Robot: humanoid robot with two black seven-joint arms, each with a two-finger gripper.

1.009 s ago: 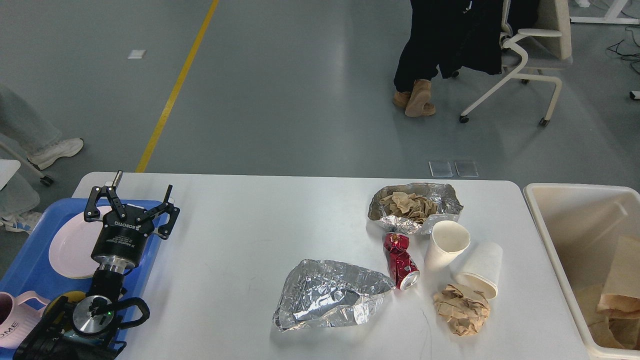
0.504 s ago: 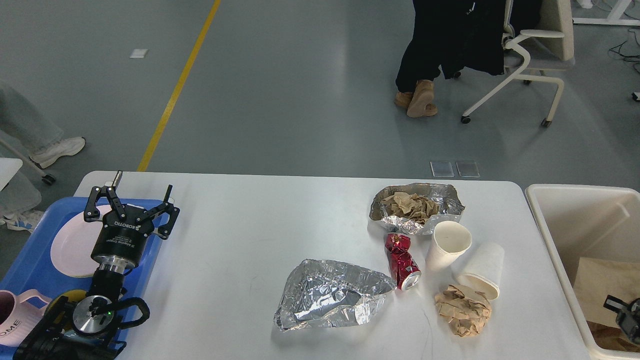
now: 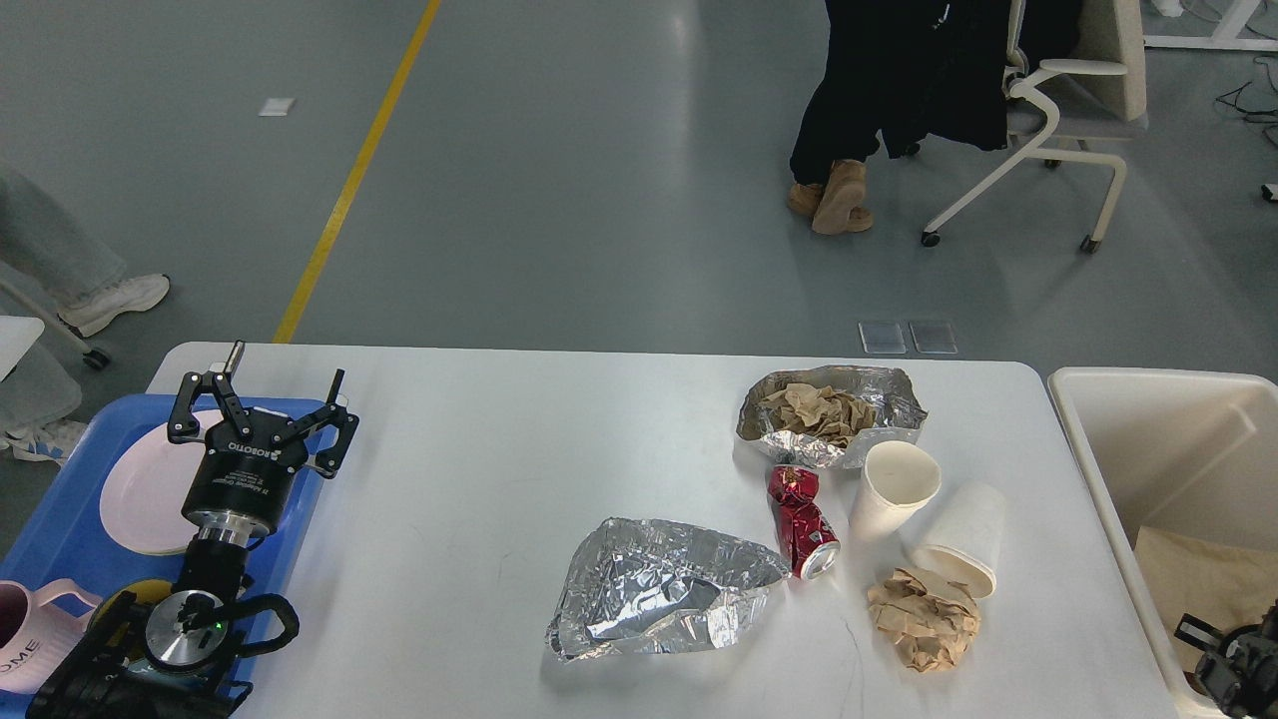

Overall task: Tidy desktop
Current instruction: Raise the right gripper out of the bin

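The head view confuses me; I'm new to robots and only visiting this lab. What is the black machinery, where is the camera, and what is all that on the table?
The camera sits in the robot's own head, looking forward and down at the desktop. The black machinery is its two arms. The left gripper hangs over a blue tray holding a pink plate and a pink mug; its jaws are spread and hold nothing. The right gripper just peeks in at the lower right corner, above a cream bin with brown paper inside; its jaws are too dark to judge.

On the desktop lies rubbish: a foil sheet, foil wrapped around crumpled paper, a crushed red can, one upright paper cup, one tipped paper cup, and a crumpled paper ball.
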